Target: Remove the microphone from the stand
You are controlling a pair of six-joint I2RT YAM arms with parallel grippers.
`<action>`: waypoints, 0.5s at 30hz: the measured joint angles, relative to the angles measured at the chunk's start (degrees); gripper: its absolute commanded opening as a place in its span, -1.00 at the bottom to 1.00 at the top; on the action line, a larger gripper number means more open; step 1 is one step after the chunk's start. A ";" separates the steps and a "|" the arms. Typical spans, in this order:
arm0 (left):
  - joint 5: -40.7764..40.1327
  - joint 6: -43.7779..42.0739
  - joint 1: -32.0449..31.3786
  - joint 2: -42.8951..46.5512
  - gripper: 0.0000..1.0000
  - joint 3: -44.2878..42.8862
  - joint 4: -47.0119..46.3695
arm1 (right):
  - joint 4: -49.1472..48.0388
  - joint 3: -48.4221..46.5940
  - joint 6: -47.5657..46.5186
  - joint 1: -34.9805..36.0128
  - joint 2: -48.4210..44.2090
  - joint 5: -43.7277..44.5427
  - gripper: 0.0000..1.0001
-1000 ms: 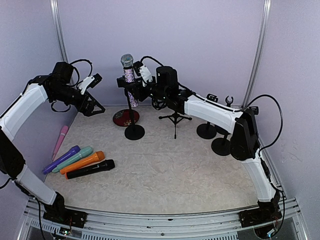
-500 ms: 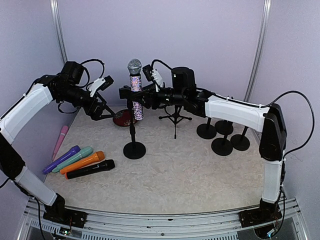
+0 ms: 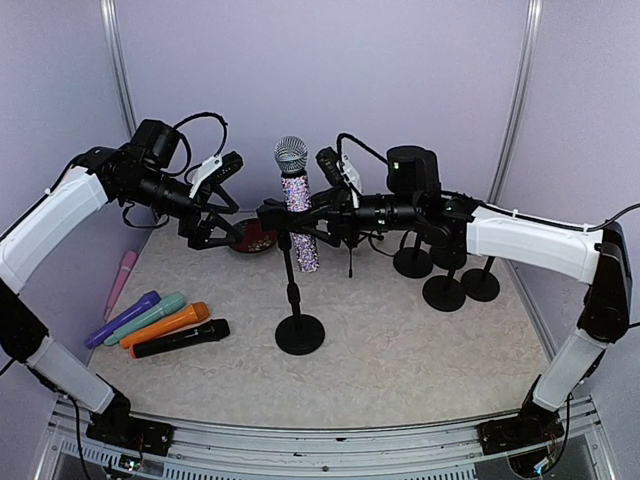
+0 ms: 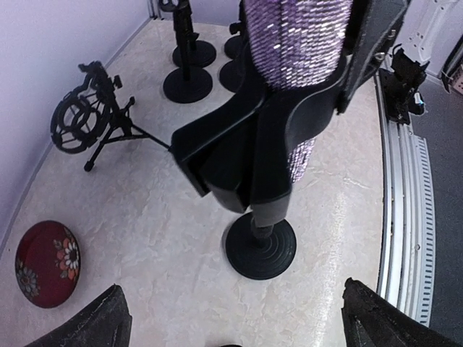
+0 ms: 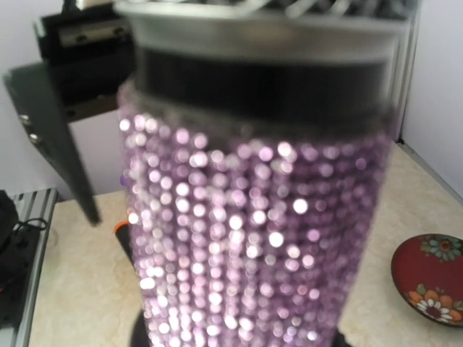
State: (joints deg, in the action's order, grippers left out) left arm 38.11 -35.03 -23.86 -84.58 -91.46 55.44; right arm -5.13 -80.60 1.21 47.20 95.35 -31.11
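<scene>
A purple glitter microphone (image 3: 298, 215) with a silver mesh head stands upright in the clip of a black stand (image 3: 291, 285), whose round base (image 3: 300, 333) rests near the table's middle. My right gripper (image 3: 287, 212) reaches in from the right and is shut on the microphone body, which fills the right wrist view (image 5: 253, 217). My left gripper (image 3: 224, 200) hangs open just left of the microphone, not touching it. In the left wrist view the microphone (image 4: 296, 43), the clip (image 4: 246, 159) and the base (image 4: 260, 246) lie ahead of the left gripper (image 4: 239, 325).
Several loose microphones lie at the left: pink (image 3: 122, 275), purple (image 3: 122, 318), teal (image 3: 148, 316), orange (image 3: 168, 324), black (image 3: 180, 338). A red dish (image 3: 255, 238) sits behind the left gripper. Empty stands (image 3: 443, 292) cluster at the right, and a tripod mount (image 4: 76, 123) stands behind.
The right arm has carried the microphone and its stand from the back of the table forward and to the right. The left gripper, still open, followed it rightward.
</scene>
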 measured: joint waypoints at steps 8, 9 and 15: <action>1.53 -3.02 -5.92 -0.28 0.98 -0.61 -2.08 | 0.87 0.52 -0.07 0.00 -0.72 -0.20 0.68; 1.66 -3.21 -6.47 -0.76 0.98 -0.90 -2.34 | 0.68 0.68 0.17 0.00 -0.90 0.02 0.69; 3.06 -4.94 -8.13 -3.19 0.86 -3.26 -3.15 | -1.20 2.27 3.50 0.00 -3.39 0.17 0.42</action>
State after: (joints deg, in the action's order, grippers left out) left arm 41.17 -39.97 -31.99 -87.77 -94.72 52.29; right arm -6.33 -78.32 4.71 47.20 91.96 -30.94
